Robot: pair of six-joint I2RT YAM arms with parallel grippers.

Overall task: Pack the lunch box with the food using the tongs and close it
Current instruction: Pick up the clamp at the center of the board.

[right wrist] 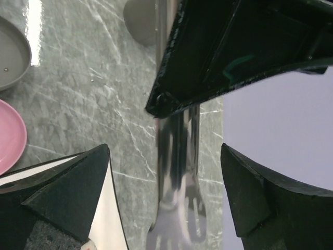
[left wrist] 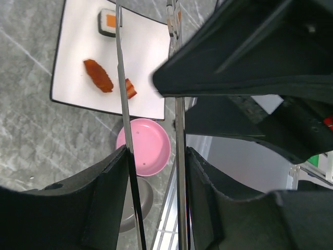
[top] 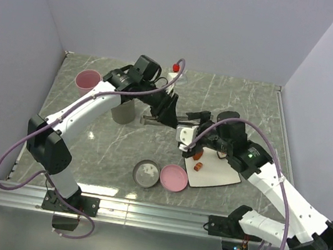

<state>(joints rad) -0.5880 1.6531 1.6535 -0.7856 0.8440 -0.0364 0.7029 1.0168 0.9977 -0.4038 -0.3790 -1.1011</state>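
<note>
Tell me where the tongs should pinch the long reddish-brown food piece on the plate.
Pinch the reddish-brown piece across its narrow middle, coming down from above with one tip of the tongs on each long flank. It lies flat and diagonal on the white plate. The orange lump sits close beside one end, so stay off that.

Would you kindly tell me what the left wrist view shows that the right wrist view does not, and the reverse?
Only the left wrist view shows the three food pieces on the white plate: the reddish-brown oval, the orange lump and the white square with an orange centre. Only the right wrist view shows the grey cup. Both show the tongs, the pink dish, the grey bowl, the marble table and at least an edge of the plate.
</note>
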